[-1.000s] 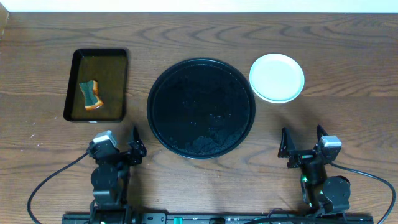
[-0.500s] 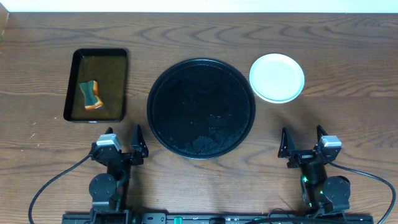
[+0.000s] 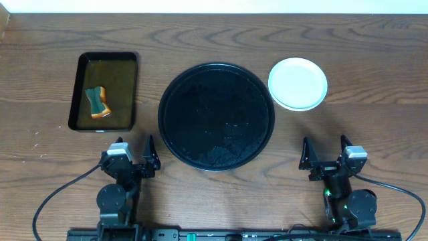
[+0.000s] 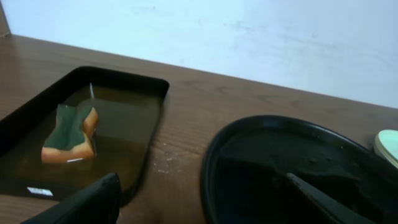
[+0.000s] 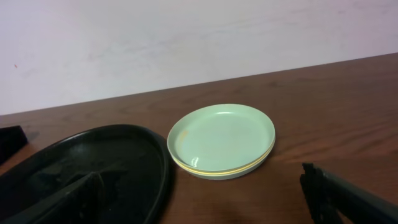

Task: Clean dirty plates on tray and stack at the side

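Note:
The large round black tray [image 3: 216, 116] lies mid-table with no plates on it, only wet patches; it also shows in the left wrist view [image 4: 298, 168] and the right wrist view [image 5: 87, 168]. The plates [image 3: 297, 83] sit stacked to the tray's right; the right wrist view shows a faintly stained mint green plate on top [image 5: 221, 138] with a pale yellow rim under it. My left gripper [image 3: 132, 159] is open and empty near the table's front edge, left of the tray. My right gripper [image 3: 326, 156] is open and empty at the front right, below the stack.
A rectangular black tray [image 3: 104, 92] holding brownish water and a green-and-orange sponge [image 3: 97, 101] stands at the left; it also shows in the left wrist view [image 4: 74, 134]. A pale wall runs along the table's far edge.
My left gripper has shifted slightly right and settled near the front edge. The right arm, the tray and the plates have not moved.

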Available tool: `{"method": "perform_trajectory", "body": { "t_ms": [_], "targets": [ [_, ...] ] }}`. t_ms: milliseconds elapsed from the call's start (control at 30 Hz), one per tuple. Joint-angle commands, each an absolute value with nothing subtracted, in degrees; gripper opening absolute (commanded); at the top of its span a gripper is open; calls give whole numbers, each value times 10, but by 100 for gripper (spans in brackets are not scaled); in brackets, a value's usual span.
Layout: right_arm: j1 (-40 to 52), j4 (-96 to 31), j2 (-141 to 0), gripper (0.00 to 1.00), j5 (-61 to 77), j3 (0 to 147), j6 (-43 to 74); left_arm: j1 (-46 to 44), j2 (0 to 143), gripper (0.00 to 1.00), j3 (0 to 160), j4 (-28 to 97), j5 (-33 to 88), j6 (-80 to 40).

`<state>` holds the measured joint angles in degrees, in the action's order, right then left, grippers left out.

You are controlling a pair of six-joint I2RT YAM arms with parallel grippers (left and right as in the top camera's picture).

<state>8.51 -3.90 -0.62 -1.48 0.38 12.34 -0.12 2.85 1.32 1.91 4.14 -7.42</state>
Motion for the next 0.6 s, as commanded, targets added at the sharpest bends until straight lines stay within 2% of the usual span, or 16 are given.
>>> {"method": "perform_trajectory", "body": {
  "t_ms": [0,300,567],
  "targets": [
    [79,-41,-3,99,-15,3,115,-4,30,81,3,36,54,-65],
    [79,-41,-3,99,-15,3,115,-4,1,81,2,20,112,-41],
    [79,-41,-3,99,-14,3,115,-4,1,81,2,33,105,-7]
  ]
}}
